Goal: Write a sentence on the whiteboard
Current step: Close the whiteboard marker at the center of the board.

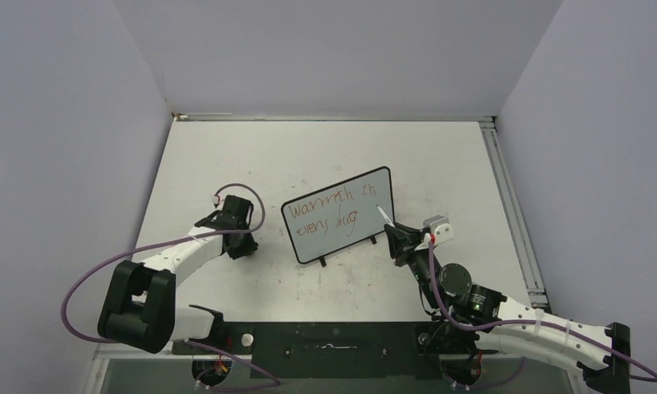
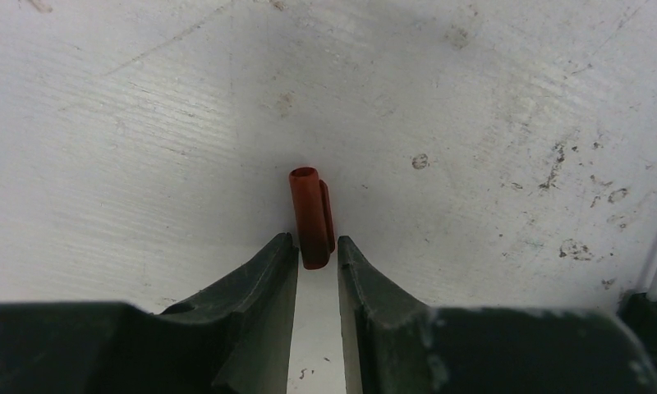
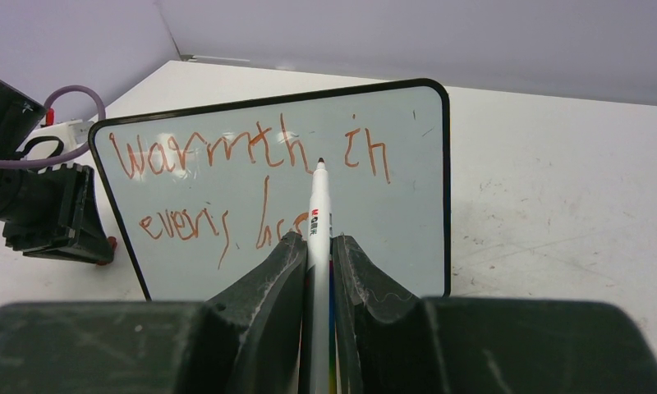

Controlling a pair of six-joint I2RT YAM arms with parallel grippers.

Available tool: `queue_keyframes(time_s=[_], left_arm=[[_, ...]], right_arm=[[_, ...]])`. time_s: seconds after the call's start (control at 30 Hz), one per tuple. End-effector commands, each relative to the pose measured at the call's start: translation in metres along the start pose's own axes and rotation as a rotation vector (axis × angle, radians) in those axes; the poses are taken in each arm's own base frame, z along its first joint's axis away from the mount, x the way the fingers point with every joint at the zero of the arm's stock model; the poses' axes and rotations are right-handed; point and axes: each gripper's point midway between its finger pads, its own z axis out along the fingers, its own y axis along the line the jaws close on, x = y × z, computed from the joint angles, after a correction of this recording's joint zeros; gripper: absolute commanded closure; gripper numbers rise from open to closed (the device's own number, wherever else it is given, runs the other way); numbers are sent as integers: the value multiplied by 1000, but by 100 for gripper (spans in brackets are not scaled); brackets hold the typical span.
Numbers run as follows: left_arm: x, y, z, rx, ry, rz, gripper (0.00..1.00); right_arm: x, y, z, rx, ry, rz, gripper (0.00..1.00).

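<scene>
Your whiteboard (image 1: 337, 215) stands mid-worktop, the sentence (image 3: 251, 164) on it in two red lines; the writing looks finished; your right gripper (image 3: 317, 240) clamps the marker (image 3: 318, 197) just before it; your left gripper (image 2: 315, 240), toward the left edge, is about to pinch the red cap (image 2: 310, 217); next, align tip with cap.

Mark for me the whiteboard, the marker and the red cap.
whiteboard (image 1: 342, 240): top external view, bare lower part of its surface.
marker (image 3: 318, 197): right wrist view, white barrel below the tip.
red cap (image 2: 310, 215): left wrist view, middle of its tube.
</scene>
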Motion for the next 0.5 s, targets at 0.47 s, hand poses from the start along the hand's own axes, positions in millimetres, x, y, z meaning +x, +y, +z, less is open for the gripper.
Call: queue_keyframes(time_s=[0.47], left_arm=[[-2,8,7,-81,27,43,94]], right_arm=[[-3,4,1,-13,-17,30,95]])
